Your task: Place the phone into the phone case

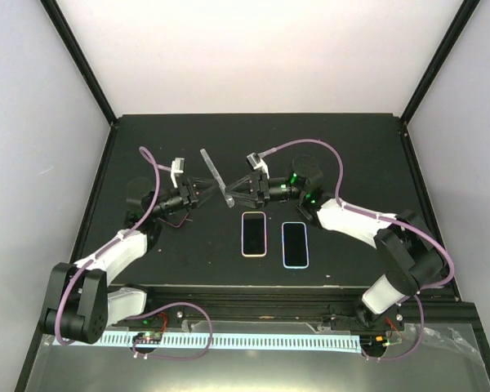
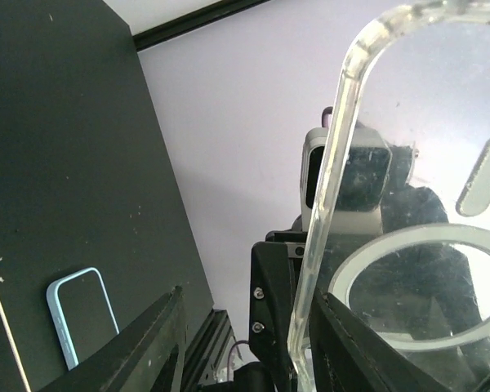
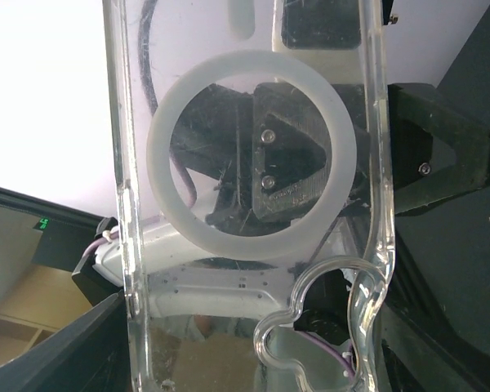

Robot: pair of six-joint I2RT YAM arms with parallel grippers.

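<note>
A clear phone case (image 1: 216, 177) with a white ring is held on edge above the table between both arms. My right gripper (image 1: 235, 194) is shut across its width; in the right wrist view the case (image 3: 245, 269) fills the span between my right gripper's (image 3: 253, 363) fingers. My left gripper (image 1: 207, 193) is open around one long edge of the case (image 2: 327, 212); its right finger (image 2: 355, 351) lies along the case, its left finger stands well apart. Two phones lie flat face up: a pink-edged phone (image 1: 254, 233) and a blue-edged phone (image 1: 295, 244), also in the left wrist view (image 2: 83, 314).
The black table (image 1: 367, 163) is bounded by a black frame rail along its near edge (image 1: 253, 294) and white walls behind and beside. Cables loop from both wrists.
</note>
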